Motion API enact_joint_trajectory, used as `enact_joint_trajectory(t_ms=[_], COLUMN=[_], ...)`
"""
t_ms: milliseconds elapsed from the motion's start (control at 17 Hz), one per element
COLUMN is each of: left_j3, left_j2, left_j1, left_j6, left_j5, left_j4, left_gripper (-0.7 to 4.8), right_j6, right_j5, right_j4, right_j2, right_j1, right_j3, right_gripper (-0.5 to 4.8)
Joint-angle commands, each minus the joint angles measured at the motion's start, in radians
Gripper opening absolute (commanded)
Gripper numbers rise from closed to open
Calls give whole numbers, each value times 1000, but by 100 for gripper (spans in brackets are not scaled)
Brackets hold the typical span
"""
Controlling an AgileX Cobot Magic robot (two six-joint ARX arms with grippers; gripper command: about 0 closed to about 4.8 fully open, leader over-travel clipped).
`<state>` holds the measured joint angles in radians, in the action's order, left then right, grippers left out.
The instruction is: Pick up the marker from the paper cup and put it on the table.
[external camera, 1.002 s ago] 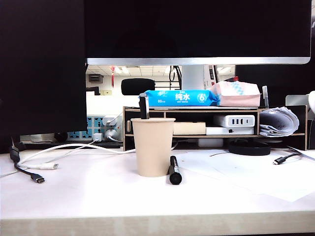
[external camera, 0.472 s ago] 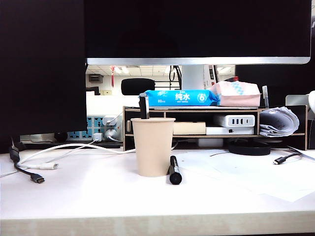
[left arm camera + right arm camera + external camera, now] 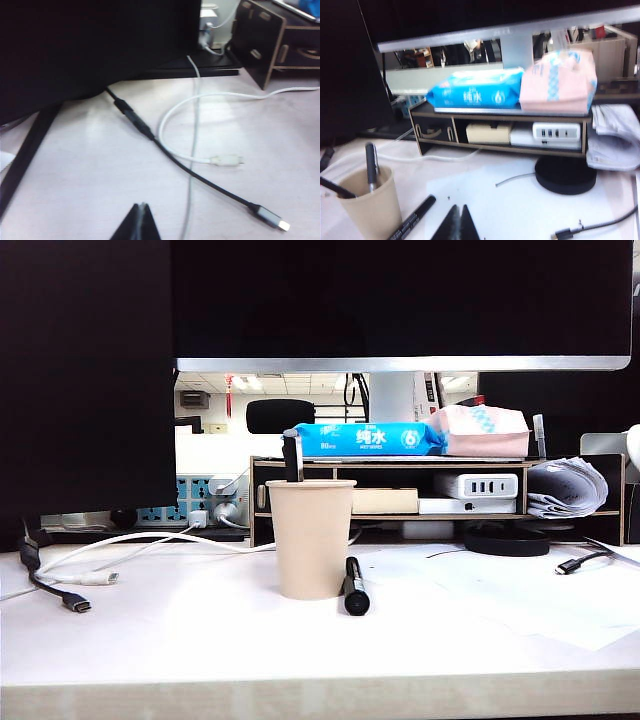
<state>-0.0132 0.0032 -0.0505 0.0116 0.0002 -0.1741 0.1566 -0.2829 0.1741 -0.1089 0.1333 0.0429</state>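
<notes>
The beige paper cup (image 3: 310, 538) stands upright at the middle of the white table (image 3: 180, 640). A marker with a squared greyish top (image 3: 292, 458) sticks out of it. The slim all-black marker (image 3: 354, 586) lies flat on the table, close against the cup's right side. The right wrist view shows the cup (image 3: 370, 207), the grey-topped marker (image 3: 370, 165), a thin dark stick (image 3: 335, 189) leaning over the rim, and the lying marker (image 3: 412, 218). My right gripper (image 3: 458, 207) is shut and empty beside that marker. My left gripper (image 3: 142, 205) is shut and empty over bare table by cables. Neither gripper shows in the exterior view.
A dark wooden shelf riser (image 3: 400, 462) behind the cup carries a blue wipes pack (image 3: 365, 438) and a pink tissue pack (image 3: 480, 430). Black and white cables (image 3: 70, 590) lie at the left. A paper sheet (image 3: 520, 595) and a round black disc (image 3: 505, 540) are at the right.
</notes>
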Motion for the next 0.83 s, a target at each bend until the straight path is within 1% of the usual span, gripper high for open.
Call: enact_joint_trajectory(t_ms=[59, 236, 825], left_j3=[4, 4, 4], left_j2=[0, 0, 0], left_j1=[20, 35, 33], left_j6=[-4, -4, -4], left_j5=[3, 3, 3], left_j4=[-11, -11, -11], left_gripper=[-5, -5, -5], right_j6=[1, 1, 1], right_j5=[4, -10, -10], right_j4=[29, 29, 19], right_j2=[0, 0, 23], right_j1=[0, 0, 0], right_j3=[-4, -4, -4], right_gripper=[-8, -8, -8])
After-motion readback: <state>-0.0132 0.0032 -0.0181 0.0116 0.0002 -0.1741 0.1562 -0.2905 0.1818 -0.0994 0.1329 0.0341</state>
